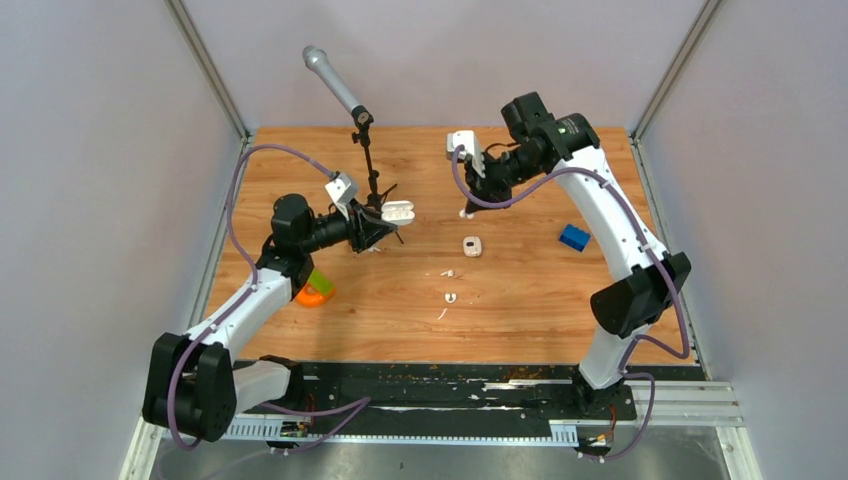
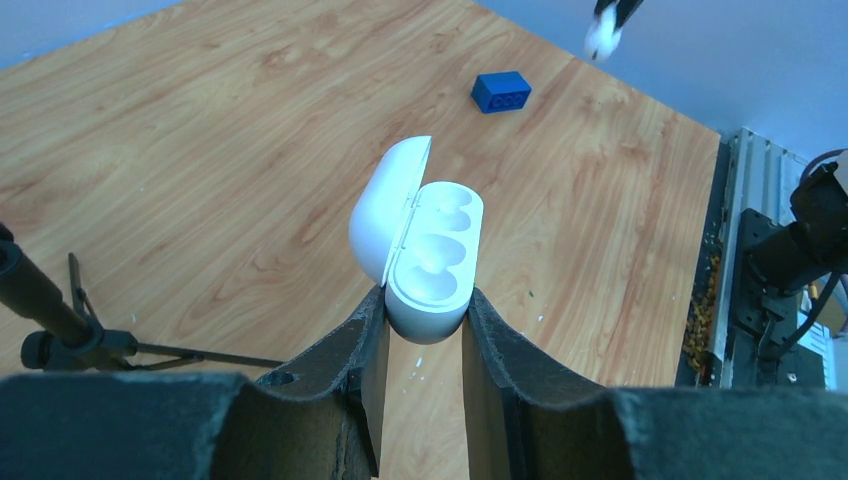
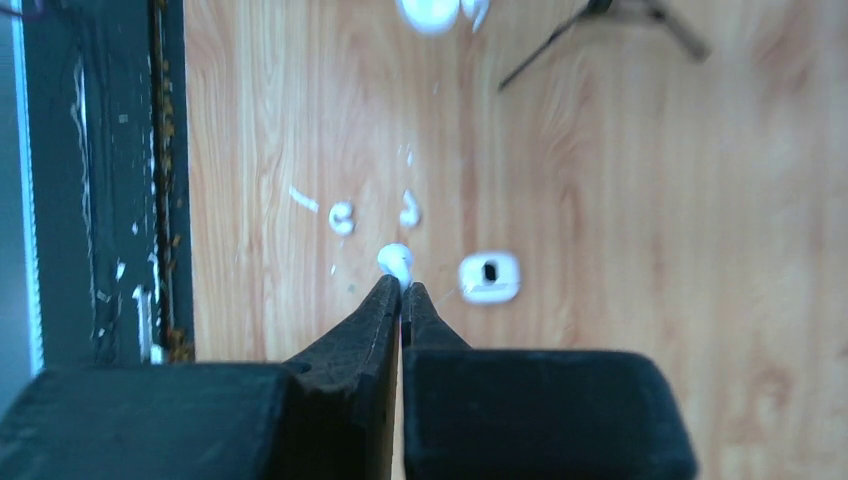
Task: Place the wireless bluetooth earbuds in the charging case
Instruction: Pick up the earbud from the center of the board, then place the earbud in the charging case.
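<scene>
Case (image 2: 432,262) clamped in left tool (image 2: 425,302), lid open; earbud (image 3: 395,261) in right tool (image 3: 402,288).

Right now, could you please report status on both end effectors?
Left end effector shut on charging case, lid open, wells empty. Right end effector shut on earbud, raised. Microphone stand beside case, not between.

We've got the charging case (image 2: 425,255) in glossy white | earbud (image 3: 395,260) white too | block (image 2: 501,91) bright blue | table (image 1: 520,290) warm brown, streaky wood grain | small square (image 3: 489,276) white, dark centre
</scene>
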Controlling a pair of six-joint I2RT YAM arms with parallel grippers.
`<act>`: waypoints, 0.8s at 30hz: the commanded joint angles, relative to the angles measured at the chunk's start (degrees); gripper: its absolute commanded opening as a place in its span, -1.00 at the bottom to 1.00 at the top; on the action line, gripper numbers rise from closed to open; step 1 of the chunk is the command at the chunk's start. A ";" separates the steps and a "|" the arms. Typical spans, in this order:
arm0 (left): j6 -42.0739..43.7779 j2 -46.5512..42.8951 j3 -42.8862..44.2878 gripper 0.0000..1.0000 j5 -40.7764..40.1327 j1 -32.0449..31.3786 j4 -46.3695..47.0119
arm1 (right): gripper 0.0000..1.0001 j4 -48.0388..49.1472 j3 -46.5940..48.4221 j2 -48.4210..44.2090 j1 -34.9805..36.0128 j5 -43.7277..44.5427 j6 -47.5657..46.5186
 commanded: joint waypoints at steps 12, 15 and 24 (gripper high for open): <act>-1.88 2.58 3.01 -1.00 5.37 -3.16 11.09 | -1.00 6.75 17.86 3.87 13.34 0.78 12.59; -1.62 2.51 3.20 -1.00 6.35 -4.27 11.16 | -1.00 8.86 17.86 4.39 14.22 0.49 14.18; -2.87 2.19 3.16 -1.00 5.95 -6.31 12.65 | -1.00 9.09 17.07 4.01 17.30 3.96 11.70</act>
